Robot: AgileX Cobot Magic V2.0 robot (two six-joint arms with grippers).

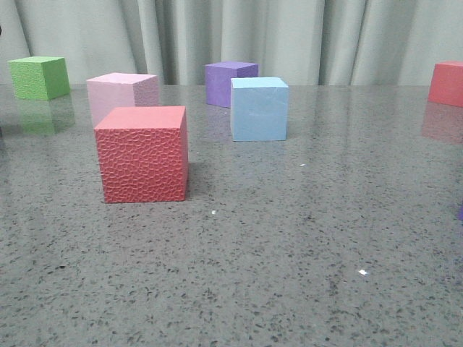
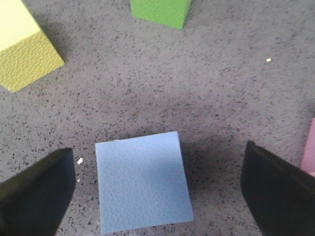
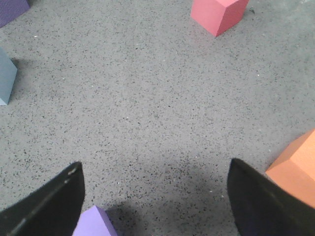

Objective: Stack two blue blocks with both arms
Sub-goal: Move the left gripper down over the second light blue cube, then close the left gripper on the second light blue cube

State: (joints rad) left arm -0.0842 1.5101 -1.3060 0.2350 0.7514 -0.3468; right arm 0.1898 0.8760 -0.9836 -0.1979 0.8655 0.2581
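Observation:
One blue block (image 1: pixel 259 108) stands on the table at middle back, in front of a purple cube (image 1: pixel 230 83). Its edge also shows in the right wrist view (image 3: pixel 6 76), far from my right gripper (image 3: pixel 155 167), which is open and empty over bare table. A second blue block (image 2: pixel 142 181) lies on the table in the left wrist view. My left gripper (image 2: pixel 157 162) is open and hangs over it, with a finger on each side and clear gaps between. Neither gripper shows in the front view.
A textured red cube (image 1: pixel 142 154), pale pink cube (image 1: pixel 121 92), green cube (image 1: pixel 39 76) and red cube (image 1: pixel 446 83) stand on the table. A yellow cube (image 2: pixel 22 46) and green cube (image 2: pixel 160 11) lie beyond the left gripper. An orange cube (image 3: pixel 295 169), small purple cube (image 3: pixel 93 223) and pink-red cube (image 3: pixel 219 14) lie near the right gripper.

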